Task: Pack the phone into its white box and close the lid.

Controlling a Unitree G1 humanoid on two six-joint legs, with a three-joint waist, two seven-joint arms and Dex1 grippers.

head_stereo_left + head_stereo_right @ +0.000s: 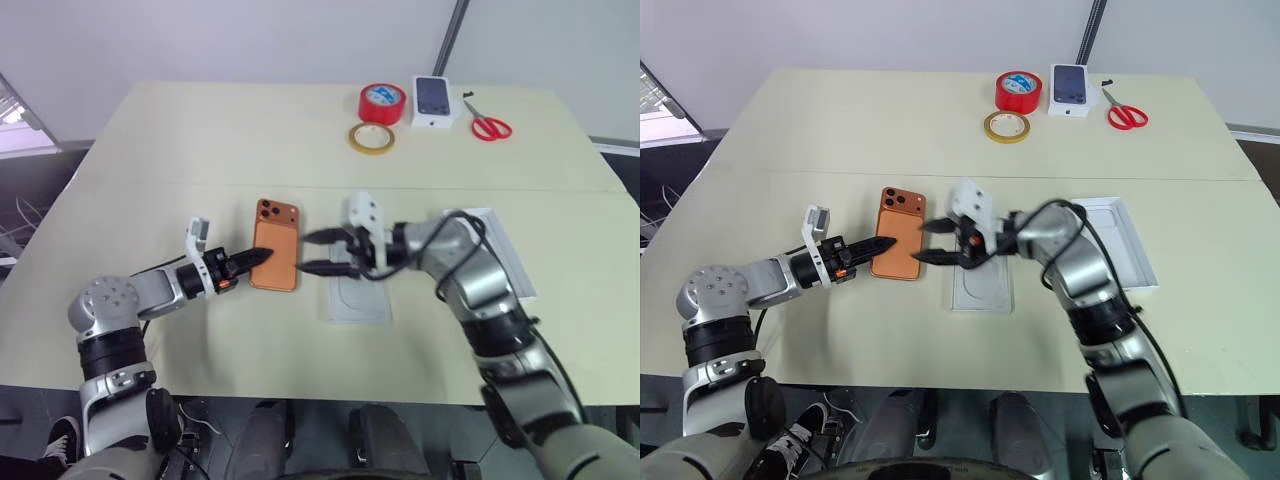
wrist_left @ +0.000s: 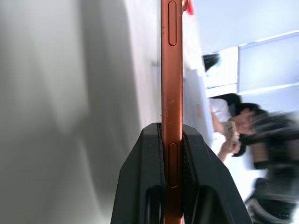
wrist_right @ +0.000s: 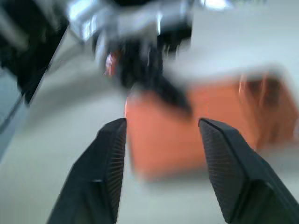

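Across the pale cream tabletop (image 1: 200, 130), which has a seam running side to side through its middle, a grey-white wall stands behind and a dark floor shows at the edges. At about 12 o'clock on the far half sit a red tape roll (image 1: 381, 102), a flat tan tape ring (image 1: 371, 138), a small white carton printed with a dark phone (image 1: 433, 101), and red-handled scissors (image 1: 489, 126) toward 1 o'clock.

My left end effector (image 1: 262, 256) is clamped on the long edge of the flat orange smartphone (image 1: 276, 243), camera bump facing up at its far end; the left wrist view shows both black fingers pressed against its thin side. My right end effector (image 1: 318, 252) sits just at 3 o'clock of the phone, fingers apart and pointing at it, gripping nothing. Beneath that wrist lies the shallow pale tray with a phone-shaped outline. The shallow white cardboard lid (image 1: 505, 255) lies further toward 3 o'clock, partly behind my right arm.

I cannot read any writing.
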